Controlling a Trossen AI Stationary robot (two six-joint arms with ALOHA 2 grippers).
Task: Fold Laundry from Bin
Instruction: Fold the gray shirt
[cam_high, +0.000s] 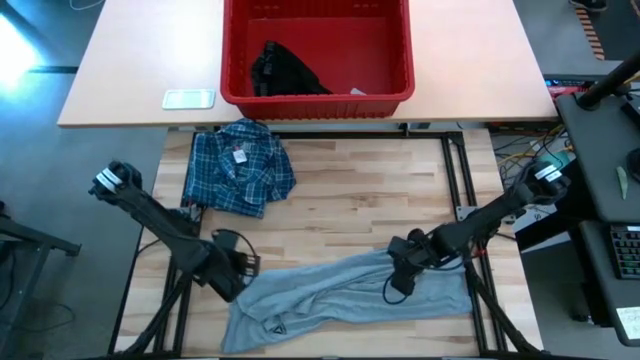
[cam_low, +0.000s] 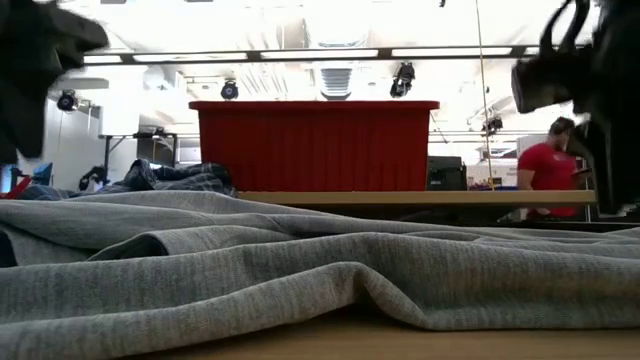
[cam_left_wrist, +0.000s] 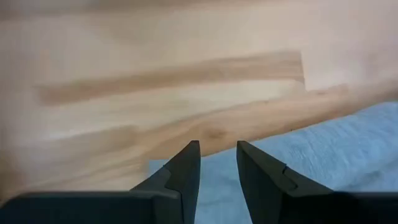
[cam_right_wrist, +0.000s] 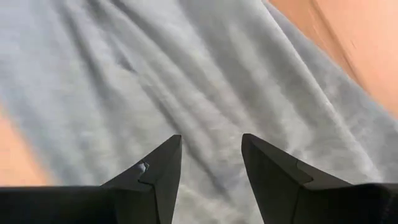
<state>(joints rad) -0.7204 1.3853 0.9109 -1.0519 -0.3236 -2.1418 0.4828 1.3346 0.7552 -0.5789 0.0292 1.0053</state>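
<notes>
The light grey T-shirt (cam_high: 340, 290) lies spread along the desk's (cam_high: 380, 190) near edge, the left tool (cam_left_wrist: 217, 167) narrowly parted over its corner and the right tool (cam_right_wrist: 211, 163) half open above its middle, neither gripping, so pinching comes next

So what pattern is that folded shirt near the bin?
Blue-and-white plaid shirt, clearest in the high view.

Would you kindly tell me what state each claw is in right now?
Left claw: open, fingers apart over the grey T-shirt edge, holding nothing.
Right claw: open above the T-shirt, holding nothing.
</notes>
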